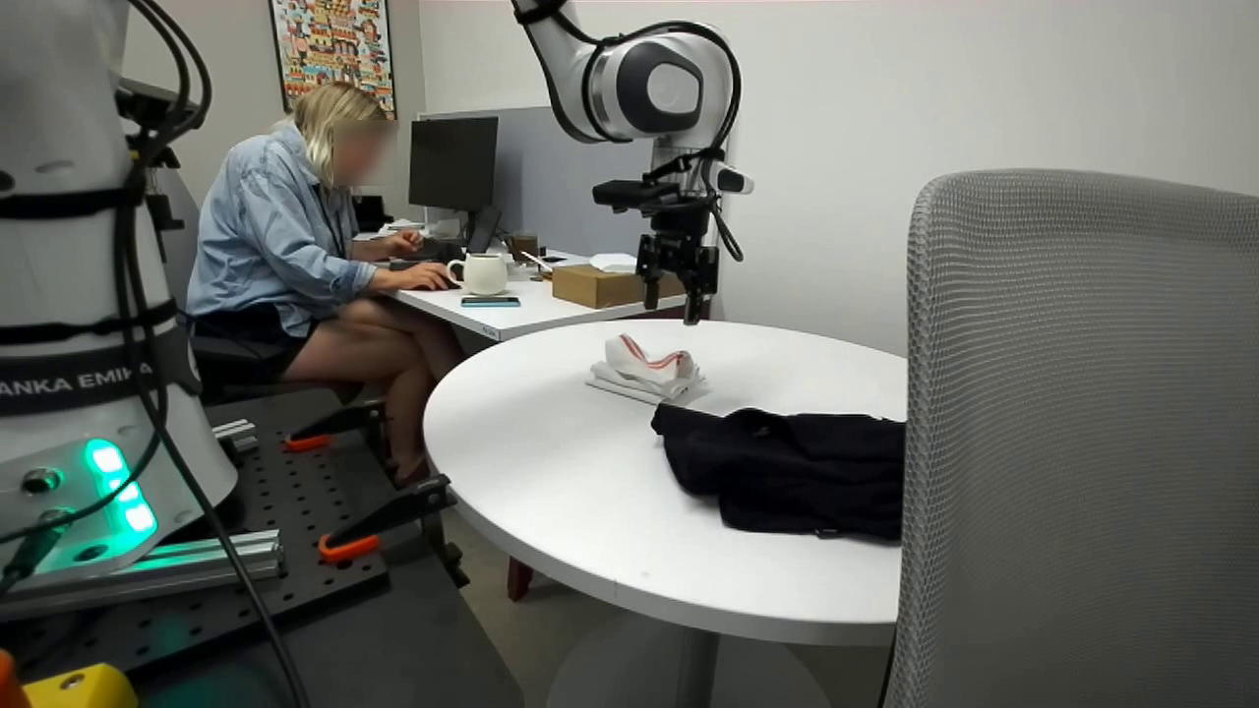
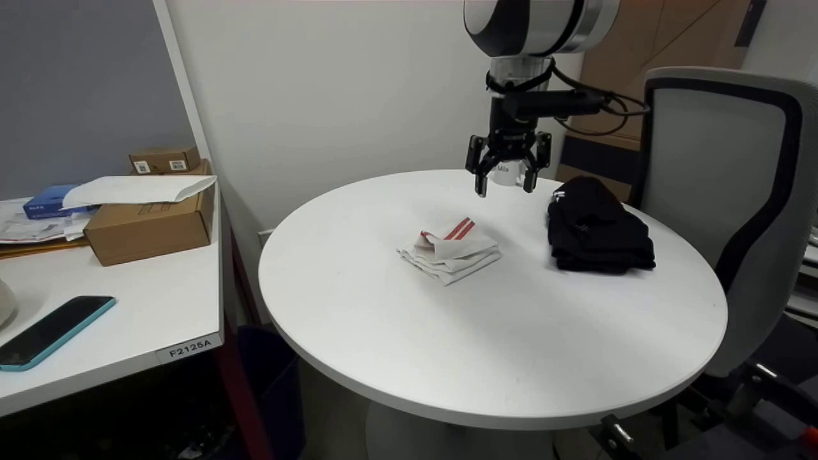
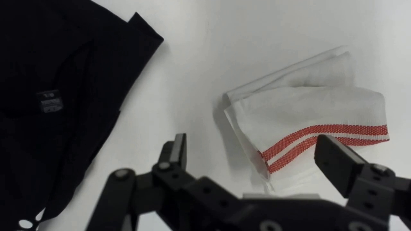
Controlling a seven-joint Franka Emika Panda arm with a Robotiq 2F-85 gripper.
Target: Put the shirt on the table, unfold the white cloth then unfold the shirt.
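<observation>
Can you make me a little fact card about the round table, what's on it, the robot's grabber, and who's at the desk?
Table: round, white top
Shirt: black, folded, lying on the table
White cloth: red stripes, folded, beside the shirt, not touching it
Gripper: open, empty, above the table
Desk: a person sitting at it; white mug on it
To do: unfold cloth, then shirt

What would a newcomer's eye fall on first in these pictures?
Probably the black shirt, folded up on the round white table, with the red-striped white cloth lying folded beside it. The open claw above the table would likely come next. In an exterior view, a person in light blue sits at a desk beyond the table.
</observation>
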